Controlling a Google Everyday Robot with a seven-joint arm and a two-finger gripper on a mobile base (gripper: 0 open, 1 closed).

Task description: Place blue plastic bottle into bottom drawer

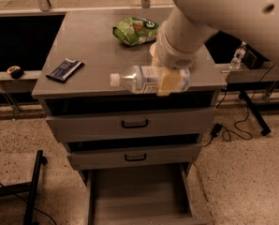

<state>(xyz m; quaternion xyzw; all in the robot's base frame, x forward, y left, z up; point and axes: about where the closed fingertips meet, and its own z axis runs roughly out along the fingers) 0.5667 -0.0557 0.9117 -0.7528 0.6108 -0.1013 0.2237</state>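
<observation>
gripper (pixel 170 80) clamped on blue plastic bottle (pixel 138 78), held crosswise over front edge of cabinet top (pixel 92 46); open bottom drawer (pixel 139 198) lies straight below.

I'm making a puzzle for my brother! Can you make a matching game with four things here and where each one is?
Things:
1. blue plastic bottle
2. green snack bag
3. dark wrapped bar
4. bottom drawer

Places:
A. pulled open, near the floor
B. left side of the cabinet top
C. sideways in the gripper, at the top's front edge
D. back of the cabinet top

Pairs: 1-C, 2-D, 3-B, 4-A.
</observation>
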